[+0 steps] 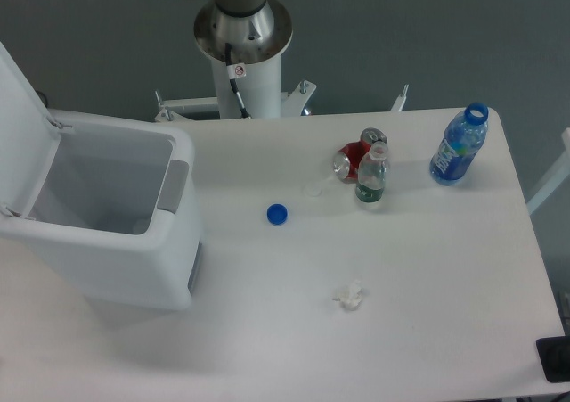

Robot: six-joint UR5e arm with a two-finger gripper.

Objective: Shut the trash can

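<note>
Currently trash can (107, 233) sits at left side of table (419, 331), lid (22, 135) swung up and back at far-left edge, cavity open, grey latch tab (174, 185) on right rim. Gripper out of frame, so its opening unknown; only arm base (242, 36) visible far centre. Best approach, my judgement: come in behind lid's upper edge, push right and down along hinge arc until it seats on latch side. Blue cap (277, 213), bottles (371, 177), can (353, 159) sit right, small bottle close by can.

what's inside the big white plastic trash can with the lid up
The large boxy white plastic trash can looks empty: only bare pale inner walls and part of the floor show. The near front wall hides the bottom just behind it, so something small there would go unseen. Its flat white lid stands open.
</note>
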